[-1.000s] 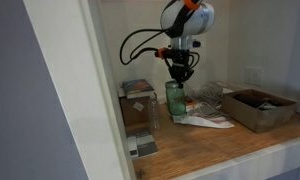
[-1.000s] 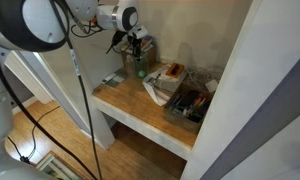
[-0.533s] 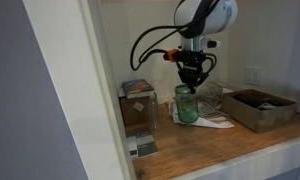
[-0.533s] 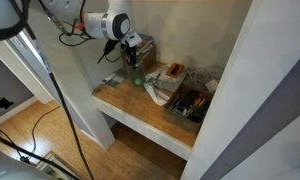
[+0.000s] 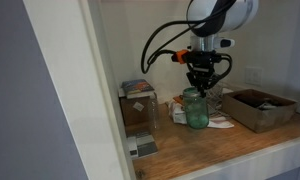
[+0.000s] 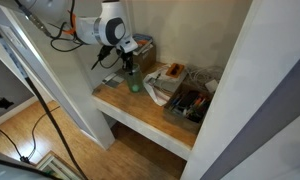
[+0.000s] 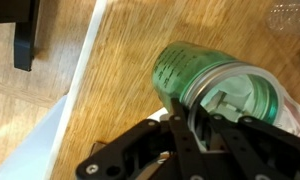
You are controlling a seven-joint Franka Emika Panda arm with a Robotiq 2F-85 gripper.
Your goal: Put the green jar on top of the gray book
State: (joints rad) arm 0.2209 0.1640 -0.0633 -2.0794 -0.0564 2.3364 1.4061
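Gripping one green jar (image 5: pixel 196 112) | one gripper (image 5: pixel 201 88) | one gray book (image 5: pixel 142 148)

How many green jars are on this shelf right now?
1. The green jar is in the hand, gripped at its top, over the middle of the wooden shelf. Clutter behind could hide another.

The little translucent green glass jar (image 5: pixel 197 110) sits upright just right of centre in an exterior view, its top pinched by the gripper (image 5: pixel 202 90). The thin dark-gray book (image 5: pixel 142 148) with a pale patch lies flat toward lower left, well apart from it.
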